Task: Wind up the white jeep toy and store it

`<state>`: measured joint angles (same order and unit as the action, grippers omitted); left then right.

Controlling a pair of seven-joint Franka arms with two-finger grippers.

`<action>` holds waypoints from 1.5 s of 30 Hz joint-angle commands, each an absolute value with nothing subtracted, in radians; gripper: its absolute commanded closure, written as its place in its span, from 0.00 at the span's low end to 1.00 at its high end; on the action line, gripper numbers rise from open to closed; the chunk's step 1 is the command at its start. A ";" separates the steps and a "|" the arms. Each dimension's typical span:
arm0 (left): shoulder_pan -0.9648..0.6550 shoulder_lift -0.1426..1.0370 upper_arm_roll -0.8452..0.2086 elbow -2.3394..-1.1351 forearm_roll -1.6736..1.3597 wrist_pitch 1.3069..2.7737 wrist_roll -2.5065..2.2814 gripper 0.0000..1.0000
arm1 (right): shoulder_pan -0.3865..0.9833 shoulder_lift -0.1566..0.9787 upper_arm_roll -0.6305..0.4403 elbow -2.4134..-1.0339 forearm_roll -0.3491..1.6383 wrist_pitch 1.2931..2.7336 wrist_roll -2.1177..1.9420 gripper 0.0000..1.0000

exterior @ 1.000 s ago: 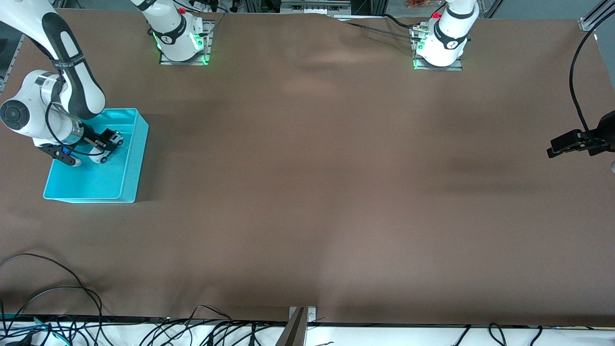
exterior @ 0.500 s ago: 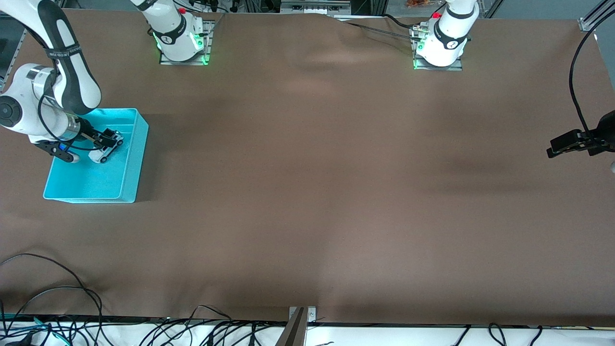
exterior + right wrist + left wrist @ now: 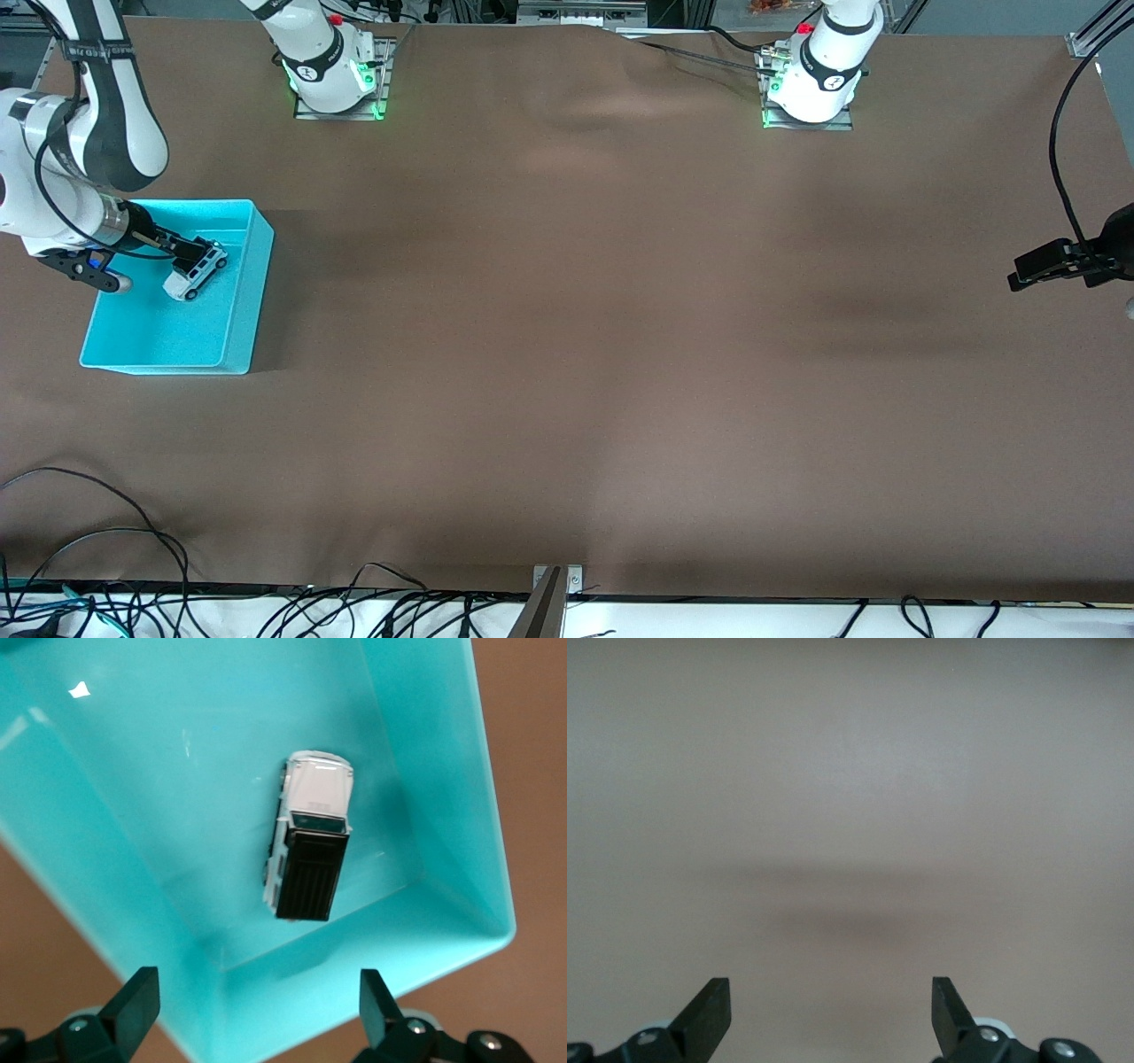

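The white jeep toy (image 3: 197, 271) with its black roof panel rests on its wheels on the floor of the cyan bin (image 3: 259, 292) at the right arm's end of the table. In the right wrist view the white jeep toy (image 3: 310, 849) lies apart from the fingers, close to a corner of the cyan bin (image 3: 443, 771). My right gripper (image 3: 191, 250) (image 3: 257, 1005) hangs open over the bin, holding nothing. Over bare brown cloth at the left arm's end my left gripper (image 3: 1023, 270) (image 3: 831, 1010) waits open and empty.
Both arm bases (image 3: 337, 75) (image 3: 811, 84) stand along the table edge farthest from the front camera. Loose black cables (image 3: 97, 532) and a metal bracket (image 3: 551, 589) lie at the edge nearest it. A black cable (image 3: 1059, 133) hangs above the left gripper.
My right gripper has opened, let go of the jeep and drawn up and back from it. The jeep stays in the bin. The left arm has not moved.
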<state>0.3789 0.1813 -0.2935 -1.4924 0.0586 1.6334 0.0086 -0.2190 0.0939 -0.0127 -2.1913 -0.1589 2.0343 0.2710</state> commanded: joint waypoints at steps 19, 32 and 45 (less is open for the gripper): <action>0.380 0.169 -0.293 -1.500 0.031 1.624 0.025 0.00 | -0.060 -0.025 -0.012 -1.999 -0.048 1.832 0.315 0.00; 0.380 0.173 -0.293 -1.500 0.031 1.624 0.025 0.00 | 0.018 -0.018 -0.017 -1.847 0.014 1.726 0.264 0.00; 0.380 0.173 -0.293 -1.500 0.031 1.624 0.025 0.00 | 0.071 0.031 -0.018 -1.643 0.017 1.556 0.190 0.00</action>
